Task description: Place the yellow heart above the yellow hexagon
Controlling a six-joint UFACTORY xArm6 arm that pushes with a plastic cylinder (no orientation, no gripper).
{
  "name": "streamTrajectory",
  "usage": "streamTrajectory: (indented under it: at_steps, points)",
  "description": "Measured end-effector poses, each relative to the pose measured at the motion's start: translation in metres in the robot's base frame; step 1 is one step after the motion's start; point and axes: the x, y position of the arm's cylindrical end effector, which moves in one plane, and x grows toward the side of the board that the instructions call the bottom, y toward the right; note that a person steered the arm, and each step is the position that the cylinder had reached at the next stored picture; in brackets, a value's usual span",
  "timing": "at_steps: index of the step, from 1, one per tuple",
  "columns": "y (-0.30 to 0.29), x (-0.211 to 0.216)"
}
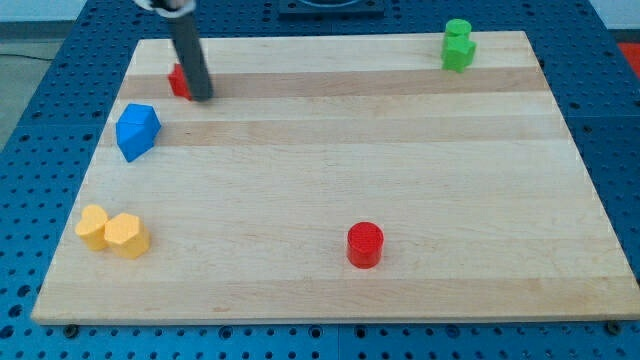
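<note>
**Operator:** Report arm pose.

**Arm:** My rod enters from the view's top edge, left of centre, and runs down with a slight lean toward the view's right. My tip point(202, 97) rests on the wooden board point(340, 150) near its top-left corner. I carry no gripper; nothing is grasped, clenched or released, and the rod only touches or pushes.

**Operator:** Nearest block to the tip?

**Arm:** A small red block point(179, 80), partly hidden behind the rod, so its shape cannot be determined. It sits just to the view's left of my tip, touching or nearly touching the rod; I cannot tell which.

**Operator:** Location of the task items.

**Arm:** The yellow heart point(92, 226) lies near the board's bottom-left corner, close to the left edge. The yellow hexagon point(127, 235) sits directly to its right, the two touching side by side. Both are well apart from my tip, toward the view's bottom.

**Operator:** Other items on the board.

**Arm:** A blue block point(137, 131), angular in outline, lies by the left edge, between my tip and the yellow pair. A red cylinder point(365, 244) stands upright near the bottom edge, slightly right of centre. A green block point(458, 46) stands near the top-right corner, close to the top edge. The board rests on a blue perforated table point(610, 90).
</note>
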Motion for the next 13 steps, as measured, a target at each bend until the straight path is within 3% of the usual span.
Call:
streamTrajectory:
  at_steps: [2, 5, 6, 7, 9, 10, 12, 13]
  points:
    - [-0.025, -0.037]
    - [-0.024, -0.043]
    - [0.06, -0.013]
    - [0.18, 0.01]
    - [0.423, 0.012]
    - [0.458, 0.065]
    - [0.388, 0.273]
    - [0.336, 0.313]
